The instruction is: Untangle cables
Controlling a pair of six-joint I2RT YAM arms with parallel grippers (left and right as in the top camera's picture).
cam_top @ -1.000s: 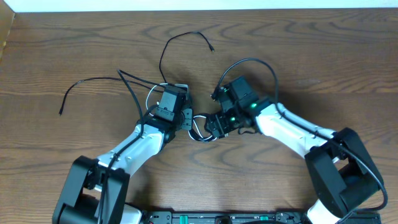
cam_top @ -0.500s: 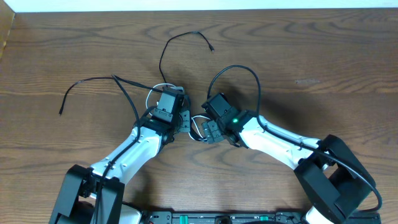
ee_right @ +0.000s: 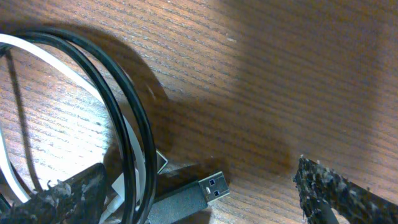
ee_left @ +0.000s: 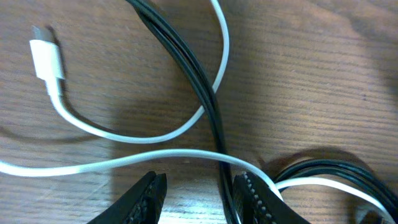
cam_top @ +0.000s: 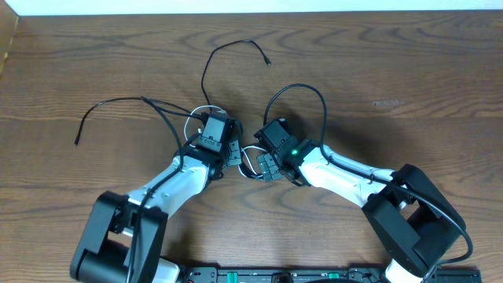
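- The left pincer (ee_left: pixel 199 190) stands apart, low over the table (cam_top: pixel 409 71), clamped on nothing
- A white cable (ee_left: pixel 155 134) crosses just ahead of its tips; its white plug (ee_left: pixel 45 59) lies free on the wood
- Black cables (ee_left: pixel 186 56) run side by side, cross the white cable and pass close along one finger's inner face
- The right pincer (ee_right: pixel 199 174) gapes wide, holding nothing
- A USB plug (ee_right: pixel 208 185) lies flat between its fingers, beside coiled black and white loops
- From overhead, the knot lies between both pincers, mid-table; two black ends trail away, one toward the far edge, one leftward
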